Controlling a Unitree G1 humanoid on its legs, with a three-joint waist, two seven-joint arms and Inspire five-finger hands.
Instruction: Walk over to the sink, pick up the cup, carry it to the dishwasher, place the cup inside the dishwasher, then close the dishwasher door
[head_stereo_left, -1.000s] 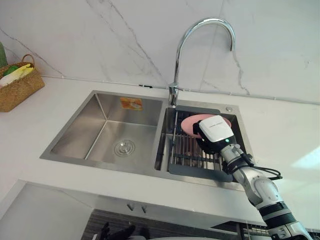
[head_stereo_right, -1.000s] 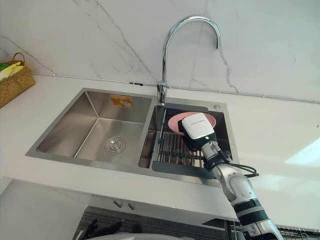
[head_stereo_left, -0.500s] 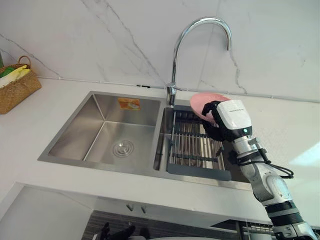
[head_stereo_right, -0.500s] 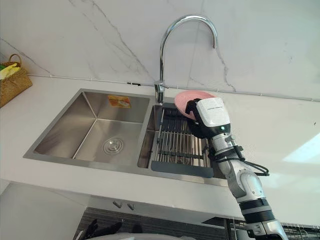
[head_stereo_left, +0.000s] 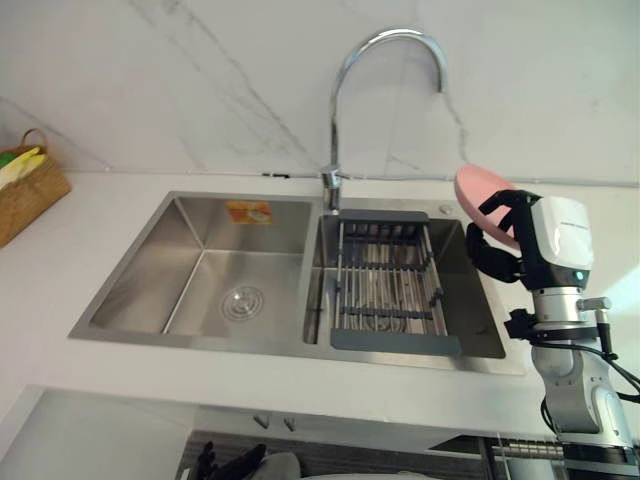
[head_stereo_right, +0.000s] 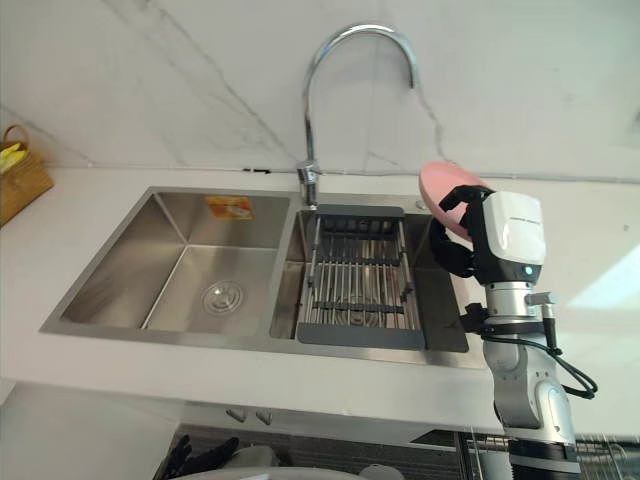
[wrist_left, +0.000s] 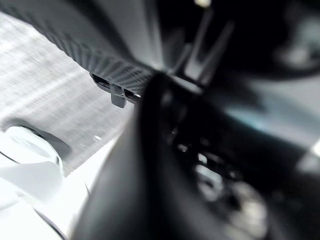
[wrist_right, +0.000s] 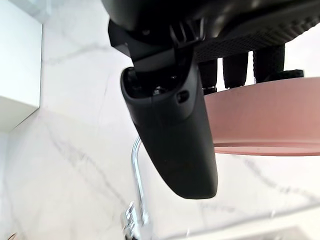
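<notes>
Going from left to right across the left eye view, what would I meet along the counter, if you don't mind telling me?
wicker basket → left sink basin → dish rack → pink bowl, gripped by the right robot hand at the far right.

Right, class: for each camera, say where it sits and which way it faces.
Left eye: on the head, looking down at the sink; the right arm shows, right hand holding a pink bowl.
Right eye: same, slightly aside.
Left wrist: on the left arm, looking along the left hand towards the floor.
Right wrist: on the right arm, looking along the right hand at the bowl and tap.
Shared: both eyes and the right wrist show bowl and tap.
</notes>
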